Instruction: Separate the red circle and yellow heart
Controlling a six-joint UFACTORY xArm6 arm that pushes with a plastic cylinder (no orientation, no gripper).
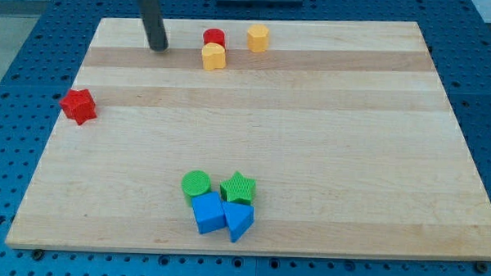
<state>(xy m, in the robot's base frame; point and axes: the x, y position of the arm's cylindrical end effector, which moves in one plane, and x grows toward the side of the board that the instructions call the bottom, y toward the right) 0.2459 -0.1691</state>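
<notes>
The red circle (214, 37) sits near the view's top edge of the wooden board (327, 141). The yellow heart (214, 56) lies right below it, touching it. My tip (158, 47) is on the board to the left of both blocks, about a block's width or two away from them and touching neither. The rod rises out of the view's top.
A yellow hexagon (258, 38) sits just right of the red circle. A red star (79, 106) is at the left edge. A green circle (196, 184), green star (238, 188), blue cube (208, 212) and blue triangle (238, 220) cluster near the view's bottom.
</notes>
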